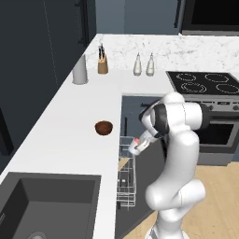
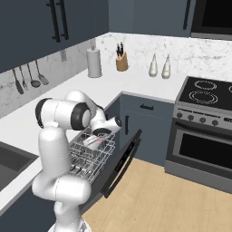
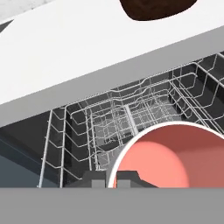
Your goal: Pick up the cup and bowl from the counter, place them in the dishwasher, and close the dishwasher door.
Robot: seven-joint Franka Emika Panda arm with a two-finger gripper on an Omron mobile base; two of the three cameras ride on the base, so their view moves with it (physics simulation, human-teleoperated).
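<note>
The pincer (image 1: 138,145) is pinched tight on the cup (image 1: 137,146), with one finger on each side of its thin wall. In the hand view the cup (image 3: 173,155) shows its white rim and pinkish red inside right next to the dark finger tips, so the grip seems to be on the rim. That looks like a good way to carry it, because the cup can hang down from the fingers.

The robot holds the cup over the white wire rack (image 2: 90,154), which is pulled out of the dishwasher (image 1: 127,179). This is probably the spot to lower it and let go. It is hard to tell if the cup touches the wires yet.

The dishwasher door (image 2: 121,164) hangs open and tilts down toward the floor, so the rack can slide out over it.

The bowl (image 1: 103,127) sits alone on the worktop (image 1: 60,135), near the edge above the rack. It likely goes in next, and then the door gets shut.
</note>
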